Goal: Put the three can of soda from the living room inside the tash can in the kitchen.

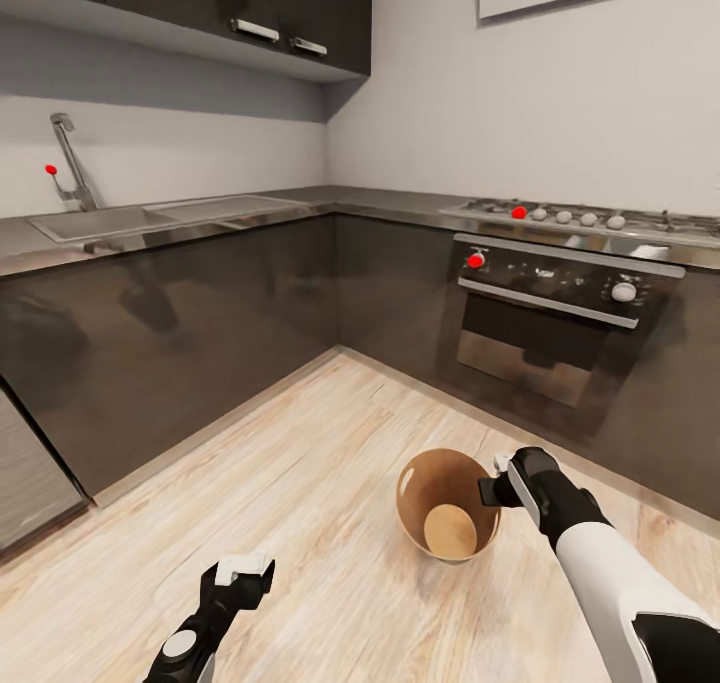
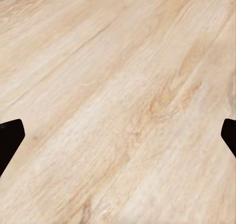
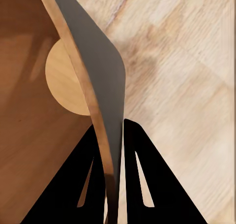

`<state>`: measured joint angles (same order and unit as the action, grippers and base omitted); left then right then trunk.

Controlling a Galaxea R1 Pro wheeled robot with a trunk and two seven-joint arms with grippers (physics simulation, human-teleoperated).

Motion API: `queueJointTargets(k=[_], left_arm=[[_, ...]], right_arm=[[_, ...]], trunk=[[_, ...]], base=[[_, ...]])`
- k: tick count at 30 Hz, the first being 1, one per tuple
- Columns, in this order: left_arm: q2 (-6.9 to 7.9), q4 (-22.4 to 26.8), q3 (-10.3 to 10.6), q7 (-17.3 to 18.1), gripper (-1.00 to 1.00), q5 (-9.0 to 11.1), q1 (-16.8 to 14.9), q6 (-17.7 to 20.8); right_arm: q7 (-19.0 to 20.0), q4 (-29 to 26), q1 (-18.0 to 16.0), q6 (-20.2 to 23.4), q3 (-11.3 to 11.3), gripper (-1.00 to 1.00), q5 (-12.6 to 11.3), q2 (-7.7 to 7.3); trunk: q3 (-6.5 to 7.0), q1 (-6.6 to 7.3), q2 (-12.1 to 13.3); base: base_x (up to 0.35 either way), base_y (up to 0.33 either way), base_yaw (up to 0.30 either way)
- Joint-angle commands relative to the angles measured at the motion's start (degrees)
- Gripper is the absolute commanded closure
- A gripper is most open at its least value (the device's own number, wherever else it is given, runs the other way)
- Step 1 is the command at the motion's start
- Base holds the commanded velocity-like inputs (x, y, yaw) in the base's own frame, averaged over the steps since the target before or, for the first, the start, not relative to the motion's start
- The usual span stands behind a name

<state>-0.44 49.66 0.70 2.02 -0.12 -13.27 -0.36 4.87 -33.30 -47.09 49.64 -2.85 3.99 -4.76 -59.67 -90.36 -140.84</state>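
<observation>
The trash can (image 1: 412, 508), a small round bucket with a coppery brown inside, hangs tilted just above the kitchen's wood floor, its mouth facing me. My right gripper (image 1: 497, 485) is shut on its right rim. In the right wrist view the gripper (image 3: 113, 126) has one finger on each side of the bucket's thin wall (image 3: 29, 86). Inside, I see just the bucket's pale round bottom (image 3: 66, 81). My left gripper (image 1: 245, 568) hangs open over bare floor, left of the bucket; the left wrist view has its two dark fingertips (image 2: 10, 143) far apart. The soda cans are out of view.
Dark lower cabinets (image 1: 200, 313) run along the left wall under a steel counter with a sink (image 1: 150, 218) and tap (image 1: 70, 163). An oven (image 1: 545, 333) under a gas hob (image 1: 580, 218) stands ahead to the right. Light plank floor (image 1: 300, 463) spreads between them.
</observation>
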Motion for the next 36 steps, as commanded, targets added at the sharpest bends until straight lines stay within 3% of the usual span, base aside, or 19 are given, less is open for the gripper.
queueJointTargets(k=[1,36], left_arm=[[0.00,0.00,0.00,0.00,-1.00,0.01,0.00,-0.02],[0.00,0.00,0.00,-0.09,-1.00,0.02,0.00,-0.08]], right_arm=[[0.41,-0.01,-0.02,0.04,-0.06,1.00,-0.83,0.01],[1.33,0.07,-0.02,0.11,-0.05,1.00,-1.00,0.73]], trunk=[[0.19,0.23,0.41],[6.47,7.92,14.45]], base=[[0.000,0.000,0.000],[0.000,0.000,0.000]])
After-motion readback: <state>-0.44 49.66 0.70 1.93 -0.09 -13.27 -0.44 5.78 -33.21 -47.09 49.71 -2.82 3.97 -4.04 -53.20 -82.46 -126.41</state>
